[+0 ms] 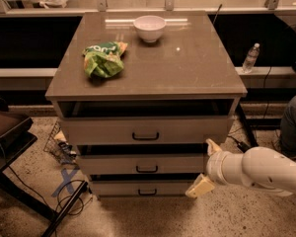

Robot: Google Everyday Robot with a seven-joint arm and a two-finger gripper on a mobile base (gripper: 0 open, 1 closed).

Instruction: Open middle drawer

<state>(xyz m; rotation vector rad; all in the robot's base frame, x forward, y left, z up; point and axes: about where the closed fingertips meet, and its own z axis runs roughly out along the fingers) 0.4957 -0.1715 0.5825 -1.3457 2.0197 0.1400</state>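
The three-drawer cabinet (pixel 138 73) stands in the middle of the camera view. The middle drawer (pixel 113 164) is the mid-height grey-beige panel with a small dark bar handle (pixel 147 169) at its centre. It sits about flush with the drawers above and below it. My gripper (pixel 207 167) comes in from the right on a white arm. It is open and empty, with one finger up and one down. It is level with the middle drawer's right end, well to the right of the handle.
A white bowl (pixel 149 27) and a green chip bag (pixel 104 58) lie on the cabinet top. A water bottle (pixel 250 58) stands on the ledge at the right. A dark chair (pixel 7 132) and cables (pixel 64 181) are on the left, and a person's leg (pixel 292 125) is on the right.
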